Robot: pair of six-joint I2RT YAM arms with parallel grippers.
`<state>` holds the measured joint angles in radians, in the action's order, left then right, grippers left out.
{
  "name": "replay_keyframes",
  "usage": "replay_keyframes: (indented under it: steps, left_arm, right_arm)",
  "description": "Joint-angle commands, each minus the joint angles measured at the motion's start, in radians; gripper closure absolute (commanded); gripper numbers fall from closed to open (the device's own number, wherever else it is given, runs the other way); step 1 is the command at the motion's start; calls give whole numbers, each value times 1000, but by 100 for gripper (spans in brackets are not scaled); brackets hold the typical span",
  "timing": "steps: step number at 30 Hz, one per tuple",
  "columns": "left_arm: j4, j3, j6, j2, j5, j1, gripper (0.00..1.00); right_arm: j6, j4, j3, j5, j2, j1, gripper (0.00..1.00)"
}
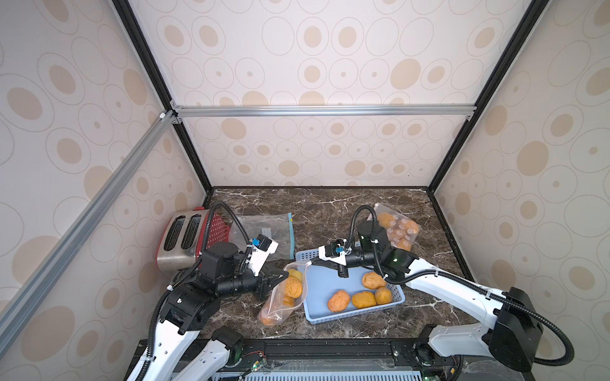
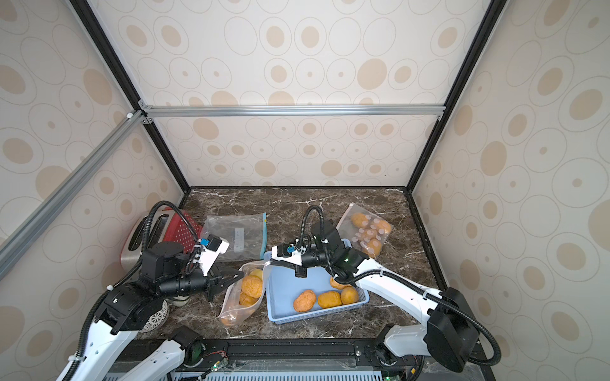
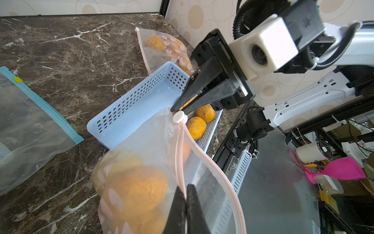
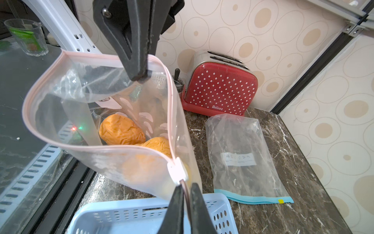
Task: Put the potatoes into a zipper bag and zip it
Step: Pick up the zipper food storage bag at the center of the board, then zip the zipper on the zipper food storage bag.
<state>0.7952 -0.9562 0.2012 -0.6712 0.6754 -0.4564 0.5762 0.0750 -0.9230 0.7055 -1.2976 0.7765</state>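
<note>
Right fingers (image 4: 174, 212) pinch zipper bag (image 4: 121, 166); toaster (image 4: 220, 89) reads "Belinee".

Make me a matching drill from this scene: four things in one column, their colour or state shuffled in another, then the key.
Things
1. toaster
2. basket
3. pink-edged bag
4. blue-edged bag

States
A. lying flat with nothing in it
B. mouth open, rim pinched by the left gripper and the right gripper
C. holding four loose potatoes
D. red with white dots

Pairs: 1-D, 2-C, 3-B, 4-A
</note>
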Motion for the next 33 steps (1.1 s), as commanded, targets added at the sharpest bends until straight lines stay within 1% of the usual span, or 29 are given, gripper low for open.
replay_keyframes:
  steps: [1, 2, 4, 5, 6, 7, 8, 9, 10, 11, 13, 15, 16, 18, 19, 21, 22, 24, 25, 30, 32, 33]
  left_arm:
    - [-5, -54, -29, 15, 9, -3, 100]
    - [-6, -55, -29, 15, 2, -3, 100]
    - [-4, -64, -28, 14, -25, -3, 100]
    - [-4, -71, -27, 12, -60, -4, 100]
    - [-1, -83, -26, 9, -106, -3, 88]
    - [-1, -104, -24, -1, -153, -4, 71]
    - [3, -152, -16, -24, -224, -4, 54]
    - [14, -228, -5, -63, -285, -3, 42]
    - [32, -303, -5, -102, -328, -4, 36]
    - [49, -394, -20, -149, -359, -4, 32]
    - [52, -511, -63, -213, -371, -5, 23]
    - [22, -569, -109, -262, -352, -3, 21]
    - [11, -579, -124, -283, -322, -4, 21]
    - [-34, -577, -148, -321, -219, -4, 21]
    - [-61, -560, -154, -332, -160, -3, 22]
    - [-126, -512, -152, -355, -92, -4, 23]
    - [-158, -490, -152, -363, -74, -5, 23]
    - [-236, -427, -139, -380, -92, -5, 23]
    - [-279, -400, -136, -386, -100, -5, 23]
    - [-415, -303, -178, -435, -10, -21, 23]
    - [-433, -293, -197, -466, 15, -27, 22]
    - [-443, -295, -191, -488, 18, -36, 23]
  right_arm:
    - [28, 6, -11, -10, 33, -2, 95]
    - [27, 11, -6, -20, 48, -1, 99]
    - [18, 17, 2, -50, 78, -1, 100]
    - [10, 14, 2, -68, 95, -1, 100]
    - [3, 3, -3, -82, 112, 0, 100]
    - [-6, -19, -13, -102, 127, 0, 100]
    - [-34, -45, -31, -145, 145, 6, 100]
    - [-61, -71, -49, -200, 162, 17, 100]
    - [-76, -90, -62, -229, 180, 23, 100]
    - [-87, -107, -71, -251, 202, 27, 100]
    - [-119, -145, -90, -299, 237, 38, 100]
    - [-137, -240, -138, -332, 262, 42, 100]
    - [-147, -285, -161, -345, 270, 42, 100]
    - [-185, -411, -226, -410, 265, 43, 100]
    - [-200, -469, -257, -446, 258, 43, 100]
    - [-245, -568, -306, -544, 237, 43, 100]
    - [-273, -601, -322, -576, 229, 43, 100]
    - [-336, -684, -356, -632, 200, 43, 100]
    - [-355, -720, -370, -632, 185, 43, 100]
    - [-445, -844, -409, -585, 122, 42, 100]
    - [-488, -874, -430, -605, 100, 42, 100]
    - [-504, -893, -447, -634, 86, 42, 100]
